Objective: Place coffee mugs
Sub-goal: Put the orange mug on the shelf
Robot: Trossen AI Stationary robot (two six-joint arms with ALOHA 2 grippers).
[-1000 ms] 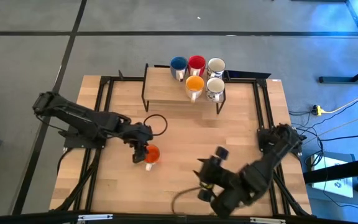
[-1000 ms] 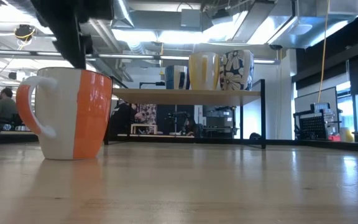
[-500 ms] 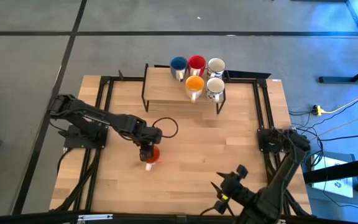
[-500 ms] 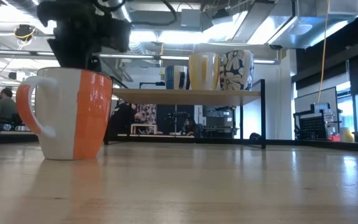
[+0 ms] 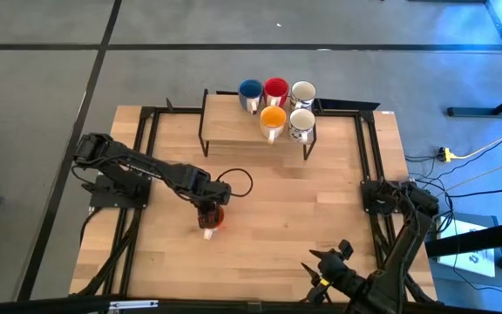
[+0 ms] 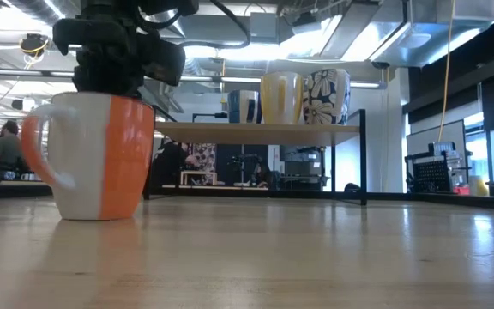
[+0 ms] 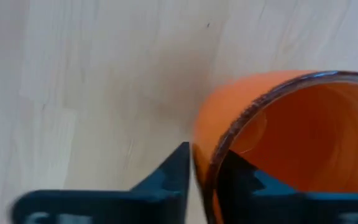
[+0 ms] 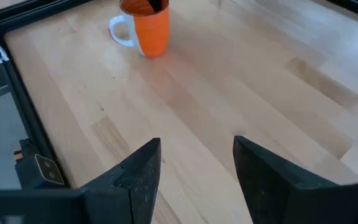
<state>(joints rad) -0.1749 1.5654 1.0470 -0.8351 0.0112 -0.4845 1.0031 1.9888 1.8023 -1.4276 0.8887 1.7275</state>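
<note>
Bench point(image 5: 277, 218) carries a shelf point(image 5: 234, 131) with five mugs point(image 5: 273, 116) at its far edge. I see my left gripper point(image 7: 204, 171) over the orange mug point(image 5: 213, 218) mid-bench, jaws astride its rim, one finger inside. My right gripper point(image 8: 194, 165) waits near the front edge, jaws apart, empty.

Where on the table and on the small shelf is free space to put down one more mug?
The table is bare between the orange mug, which the left gripper grips by its wall, and the shelf. The shelf's left third is free; the rest is crowded with five mugs. The right gripper waits open at the near edge.
</note>
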